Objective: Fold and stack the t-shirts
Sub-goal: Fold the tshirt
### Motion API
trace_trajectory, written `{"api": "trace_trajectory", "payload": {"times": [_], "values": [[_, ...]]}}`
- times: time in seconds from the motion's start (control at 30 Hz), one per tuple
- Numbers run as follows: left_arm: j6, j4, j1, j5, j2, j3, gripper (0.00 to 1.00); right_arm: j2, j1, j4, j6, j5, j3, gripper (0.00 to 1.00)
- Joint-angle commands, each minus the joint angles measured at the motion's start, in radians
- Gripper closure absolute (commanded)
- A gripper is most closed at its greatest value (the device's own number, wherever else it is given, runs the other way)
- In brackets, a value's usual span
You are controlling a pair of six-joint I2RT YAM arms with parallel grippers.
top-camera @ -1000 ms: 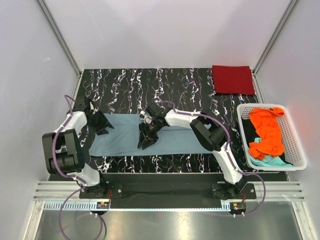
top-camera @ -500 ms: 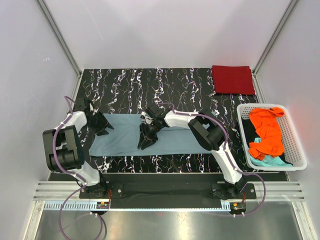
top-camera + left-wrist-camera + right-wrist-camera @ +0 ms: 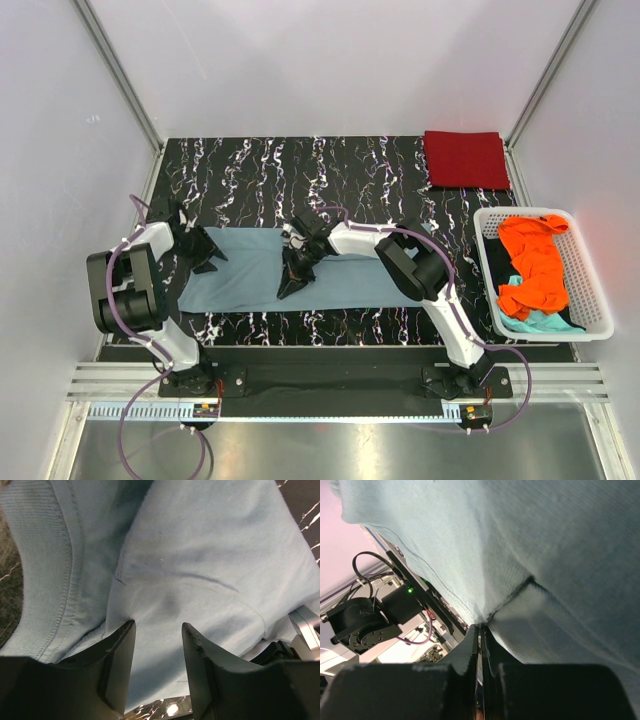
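Observation:
A dusty grey-blue t-shirt (image 3: 240, 275) lies spread flat across the black marbled mat. My left gripper (image 3: 207, 255) sits at its left end, by the ribbed collar (image 3: 40, 555). In the left wrist view that gripper (image 3: 158, 625) is open, its fingers apart over the cloth (image 3: 200, 555). My right gripper (image 3: 288, 288) is at the shirt's near edge, around the middle. Seen from the right wrist, this gripper (image 3: 481, 626) is shut on a puckered bit of the shirt's cloth (image 3: 545, 540). A folded dark red t-shirt (image 3: 465, 160) lies at the back right corner.
A white slatted basket (image 3: 590, 300) stands at the right edge, holding a crumpled orange t-shirt (image 3: 535, 265) and a teal one (image 3: 545, 321). The mat (image 3: 250, 170) is bare behind the spread shirt. Enclosure walls and aluminium posts bound the table.
My right gripper's jaws have closed onto the near edge of the grey-blue t-shirt. The left gripper has barely moved.

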Motion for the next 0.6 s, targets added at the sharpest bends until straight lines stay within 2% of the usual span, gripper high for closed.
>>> {"api": "trace_trajectory", "payload": {"times": [0.0,0.17,0.57], "values": [[0.004,0.036,0.012,0.011,0.005,-0.001,0.52,-0.067,0.01,0.012,0.0,0.01,-0.025,0.96],[0.01,0.037,0.021,0.008,0.019,-0.001,0.52,-0.115,0.01,0.012,-0.007,0.021,-0.078,0.99],[0.015,0.037,0.037,-0.001,0.03,0.002,0.51,-0.138,0.008,0.004,-0.014,0.024,-0.104,0.99]]}}
